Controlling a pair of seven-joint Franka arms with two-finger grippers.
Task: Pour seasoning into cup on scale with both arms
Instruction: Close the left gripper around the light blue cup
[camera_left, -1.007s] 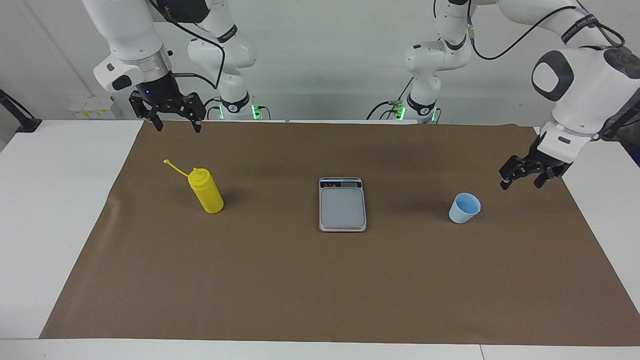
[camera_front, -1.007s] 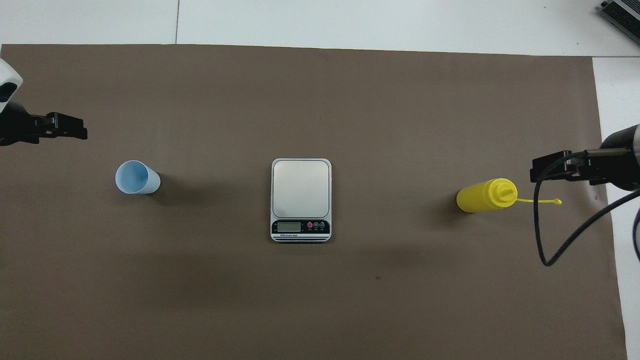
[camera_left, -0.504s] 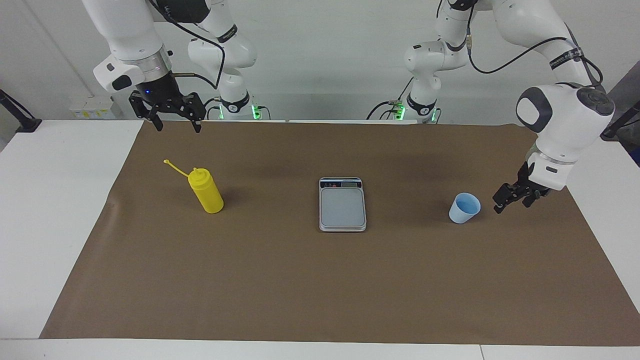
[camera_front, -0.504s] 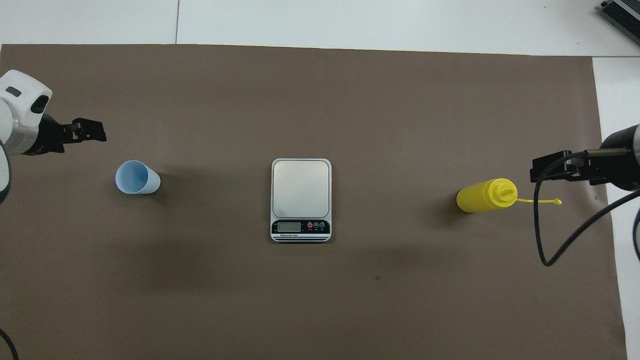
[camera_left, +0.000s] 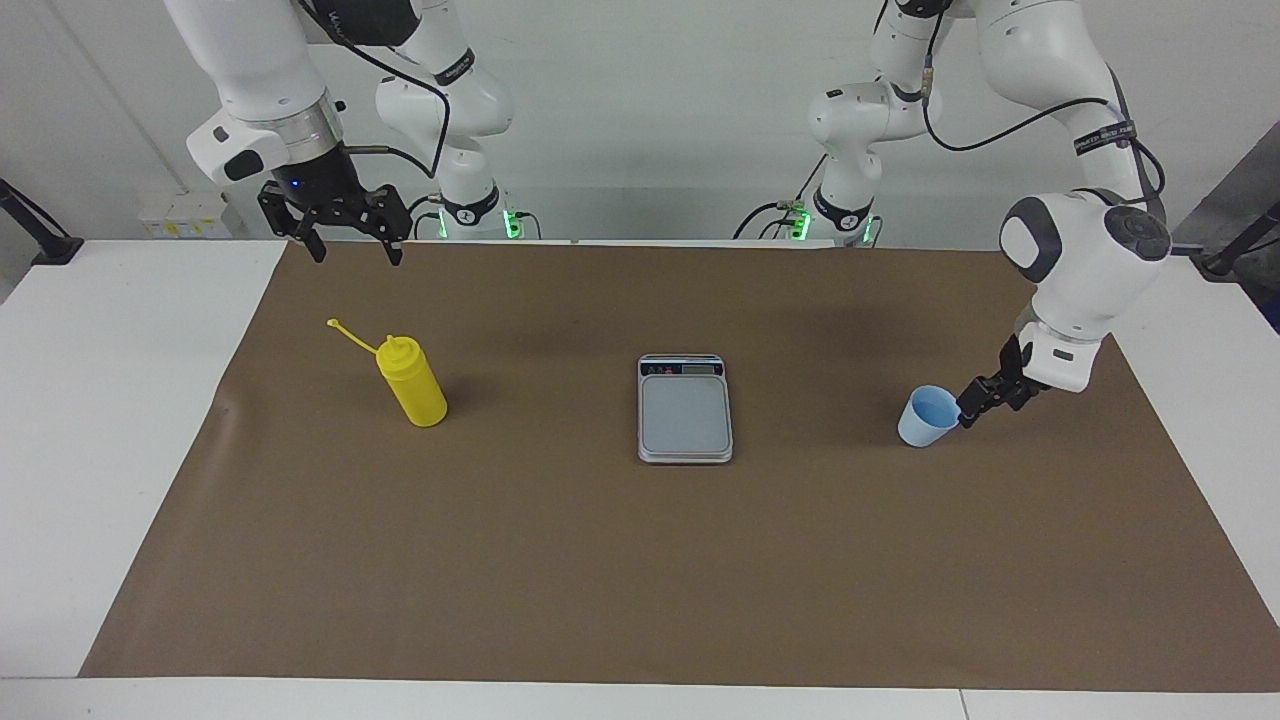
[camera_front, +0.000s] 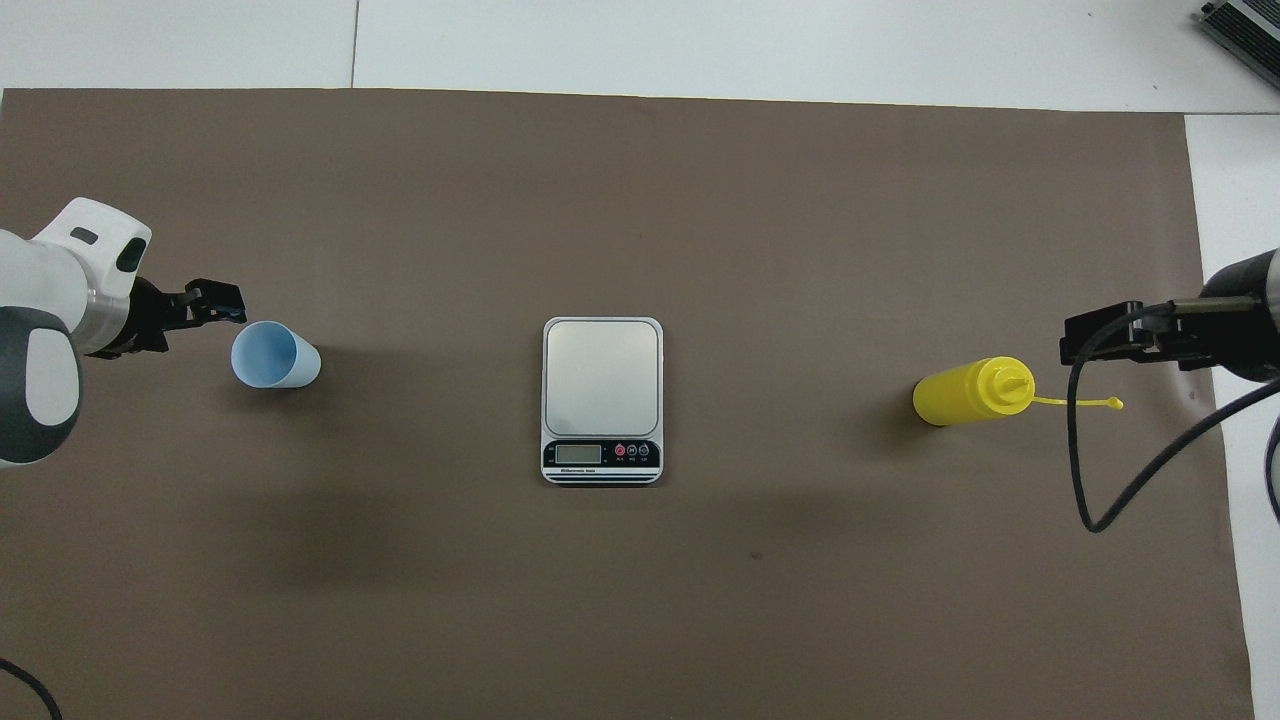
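One blue cup upright on brown paper, toward the left arm's end from the scale, left gripper open and empty just beside its rim, yellow bottle toward the right arm's end from the scale, right gripper open, empty, above the paper's edge.

Facing view: high, across the worktop, looking toward both arm bases.
Overhead view: steeply downward from the robots' end.
Shared: brown mat, scale.
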